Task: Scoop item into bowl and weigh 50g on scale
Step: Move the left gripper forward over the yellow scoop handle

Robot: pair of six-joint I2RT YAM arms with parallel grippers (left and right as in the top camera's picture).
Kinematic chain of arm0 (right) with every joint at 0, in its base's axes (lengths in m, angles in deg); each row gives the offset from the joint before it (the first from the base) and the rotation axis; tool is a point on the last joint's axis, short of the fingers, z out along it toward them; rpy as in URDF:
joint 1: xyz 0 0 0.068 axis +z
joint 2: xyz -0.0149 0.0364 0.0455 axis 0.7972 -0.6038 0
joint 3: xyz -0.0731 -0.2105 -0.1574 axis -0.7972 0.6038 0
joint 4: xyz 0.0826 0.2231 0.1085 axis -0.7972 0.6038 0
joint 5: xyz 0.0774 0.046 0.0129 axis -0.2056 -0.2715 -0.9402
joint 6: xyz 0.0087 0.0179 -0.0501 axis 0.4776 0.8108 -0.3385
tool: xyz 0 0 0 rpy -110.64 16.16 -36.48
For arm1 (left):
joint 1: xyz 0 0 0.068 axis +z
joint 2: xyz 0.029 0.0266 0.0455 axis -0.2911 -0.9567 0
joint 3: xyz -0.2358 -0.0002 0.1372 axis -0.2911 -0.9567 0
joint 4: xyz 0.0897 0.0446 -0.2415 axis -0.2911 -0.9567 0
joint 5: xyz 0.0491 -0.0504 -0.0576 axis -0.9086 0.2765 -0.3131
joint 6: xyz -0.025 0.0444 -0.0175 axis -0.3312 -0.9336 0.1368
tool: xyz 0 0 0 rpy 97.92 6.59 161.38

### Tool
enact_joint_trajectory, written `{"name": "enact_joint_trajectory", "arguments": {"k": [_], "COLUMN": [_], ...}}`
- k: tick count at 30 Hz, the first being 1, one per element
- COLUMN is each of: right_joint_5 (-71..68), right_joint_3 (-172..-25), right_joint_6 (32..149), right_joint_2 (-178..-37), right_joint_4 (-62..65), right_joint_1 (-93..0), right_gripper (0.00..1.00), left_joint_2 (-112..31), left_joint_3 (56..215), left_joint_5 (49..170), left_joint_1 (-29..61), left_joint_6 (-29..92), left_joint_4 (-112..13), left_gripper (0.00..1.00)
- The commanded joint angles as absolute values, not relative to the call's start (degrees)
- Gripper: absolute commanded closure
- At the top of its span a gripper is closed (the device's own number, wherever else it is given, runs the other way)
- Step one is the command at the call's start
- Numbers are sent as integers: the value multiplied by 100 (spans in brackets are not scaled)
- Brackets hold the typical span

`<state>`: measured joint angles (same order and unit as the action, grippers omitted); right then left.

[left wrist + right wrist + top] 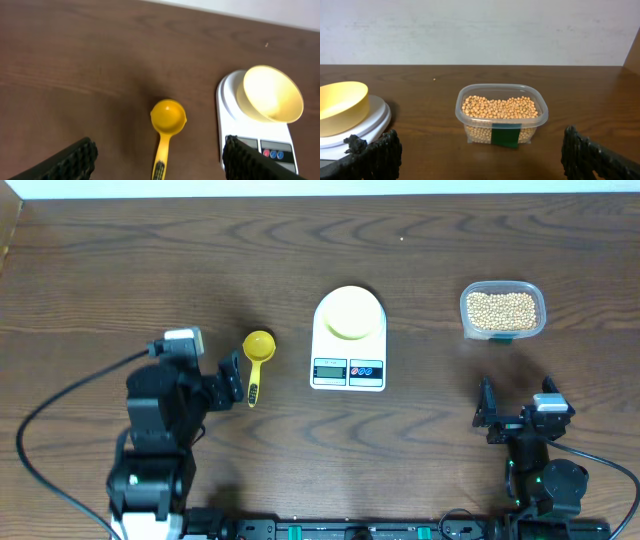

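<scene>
Long axis of white rounded-rect. digital scale (348, 356) ran far-to-near, display twd robot; pale round bowl (350, 312) on far end. L gripper (232, 380), R gripper (517, 405) gaped wide.

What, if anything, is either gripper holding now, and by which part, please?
Nothing is held. The left gripper stands open beside the yellow plastic measuring scoop, the right gripper open facing the clear plastic tub of tan beans.

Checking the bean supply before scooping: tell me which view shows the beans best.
The right wrist view: the beans fill the clear tub close up, single beans distinct, and the tub's side shows their depth. Overhead shows them only from above and small. The left wrist view does not show them.
</scene>
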<state>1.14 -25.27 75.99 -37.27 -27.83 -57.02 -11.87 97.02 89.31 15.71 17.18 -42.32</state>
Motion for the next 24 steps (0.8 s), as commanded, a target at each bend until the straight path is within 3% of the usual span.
{"name": "enact_joint_trajectory", "arguments": {"k": [1,16,24], "right_joint_5": [158,160,158], "right_joint_3": [-2523,-2523,-2523], "right_joint_6": [7673,7673,7673], "right_joint_2": [-3694,-3694,-3694], "right_joint_4": [-2755,-2755,-2755], "right_joint_1": [-5661,-5661,-5661], "right_gripper": [1,1,1], "left_joint_2": [-1659,-3489,-4551], "left_joint_3": [10476,13155,13601], "left_joint_5": [8982,9034,9183], "left_joint_1": [1600,1947,1956], "left_joint_6": [1606,1578,1322], "left_joint_4": [-4634,-6630,-6728], "left_gripper": [18,18,18]}}
